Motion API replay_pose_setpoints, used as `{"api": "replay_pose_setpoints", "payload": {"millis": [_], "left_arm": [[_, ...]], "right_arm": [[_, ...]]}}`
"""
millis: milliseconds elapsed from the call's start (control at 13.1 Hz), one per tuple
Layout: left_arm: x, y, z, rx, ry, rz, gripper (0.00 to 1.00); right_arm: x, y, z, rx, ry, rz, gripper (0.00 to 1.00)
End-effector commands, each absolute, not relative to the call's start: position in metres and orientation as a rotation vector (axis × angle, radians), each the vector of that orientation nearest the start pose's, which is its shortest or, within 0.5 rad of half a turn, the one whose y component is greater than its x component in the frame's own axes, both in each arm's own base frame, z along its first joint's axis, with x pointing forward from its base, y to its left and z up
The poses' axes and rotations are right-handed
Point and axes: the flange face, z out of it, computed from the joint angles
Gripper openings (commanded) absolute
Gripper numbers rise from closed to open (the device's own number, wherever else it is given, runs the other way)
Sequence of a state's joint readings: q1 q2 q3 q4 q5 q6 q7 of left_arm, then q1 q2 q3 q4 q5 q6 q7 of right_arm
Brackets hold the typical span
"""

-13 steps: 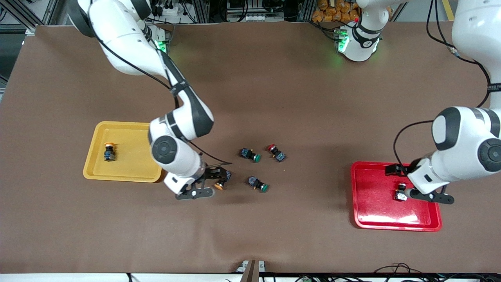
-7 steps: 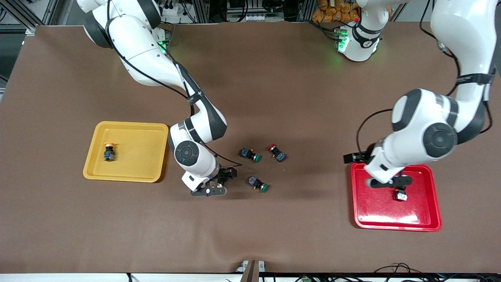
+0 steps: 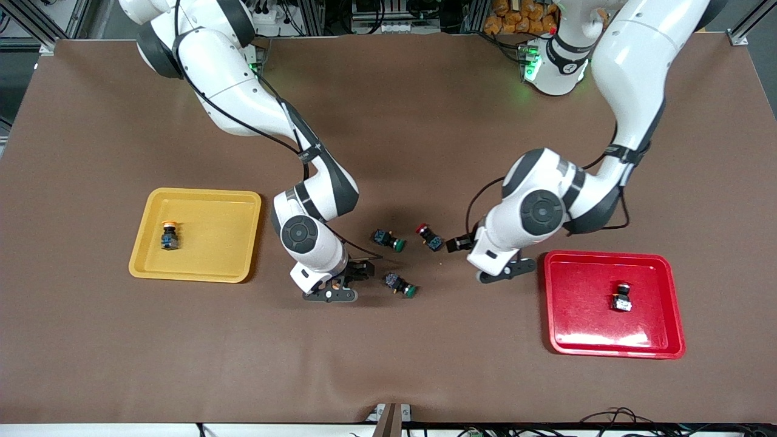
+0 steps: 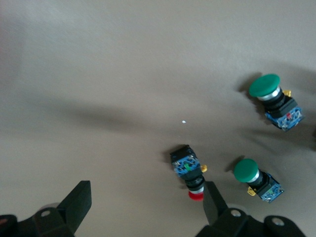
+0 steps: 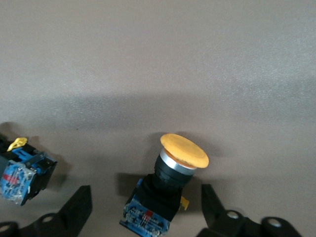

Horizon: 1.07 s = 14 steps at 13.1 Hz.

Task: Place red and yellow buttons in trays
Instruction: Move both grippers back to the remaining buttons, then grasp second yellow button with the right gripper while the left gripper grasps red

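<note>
The yellow tray [image 3: 212, 249] holds one yellow-capped button [image 3: 169, 235]. The red tray [image 3: 576, 315] holds one red-capped button [image 3: 621, 297]. A second red button [image 3: 428, 237] lies on its side on the table's middle. My left gripper [image 3: 482, 260] is open beside it; in the left wrist view [image 4: 145, 205] the red button [image 4: 190, 173] lies just inside one finger [image 4: 213, 200]. My right gripper [image 3: 343, 282] is open and hides the second yellow button in the front view; in the right wrist view [image 5: 146, 205] that button [image 5: 170, 177] lies between the jaws, untouched.
Two green-capped buttons [image 3: 388, 240] [image 3: 399, 285] lie between the two grippers, close to the red button; they also show in the left wrist view [image 4: 274, 98] [image 4: 256, 177]. One button's blue body [image 5: 19, 173] shows in the right wrist view. The brown mat [image 3: 388, 121] covers the table.
My left arm left the red tray, with a red button staying in it, and swung over to the red button on the table's middle. My right gripper shifted slightly over the yellow button.
</note>
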<state>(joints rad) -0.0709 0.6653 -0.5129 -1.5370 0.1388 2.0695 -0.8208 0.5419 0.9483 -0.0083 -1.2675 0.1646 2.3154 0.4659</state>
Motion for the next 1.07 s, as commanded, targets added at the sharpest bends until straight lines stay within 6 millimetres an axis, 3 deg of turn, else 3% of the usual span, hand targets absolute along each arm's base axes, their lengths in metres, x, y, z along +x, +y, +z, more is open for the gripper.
{"api": "replay_pose_setpoints", "payload": {"millis": [0,76,228,381,609,837,990], "left_arm": [[0.625,-0.313,0.309,-3.210,-0.438,0.200,1.00],[0.625,-0.311,0.312,-3.209,-0.441,0.188,1.00],[0.626,-0.310,0.314,-3.209,-0.443,0.183,1.00],[0.627,-0.309,0.315,-3.197,-0.422,0.157,1.00],[0.630,-0.303,0.314,-3.187,-0.409,0.141,1.00],[0.631,-0.297,0.322,-3.184,-0.365,0.106,1.00],[0.629,-0.292,0.341,-3.199,-0.300,0.073,1.00]], "right_arm": [[0.653,0.393,0.188,-2.979,0.065,-0.066,0.39],[0.653,0.392,0.186,-2.982,0.065,-0.066,0.21],[0.653,0.391,0.184,-2.982,0.068,-0.059,0.00],[0.652,0.391,0.183,-2.984,0.071,-0.054,0.00],[0.662,0.378,0.198,-2.981,0.084,-0.069,0.00],[0.663,0.366,0.234,-3.009,0.083,0.034,0.00],[0.661,0.360,0.276,-3.011,0.084,0.082,0.00]]}}
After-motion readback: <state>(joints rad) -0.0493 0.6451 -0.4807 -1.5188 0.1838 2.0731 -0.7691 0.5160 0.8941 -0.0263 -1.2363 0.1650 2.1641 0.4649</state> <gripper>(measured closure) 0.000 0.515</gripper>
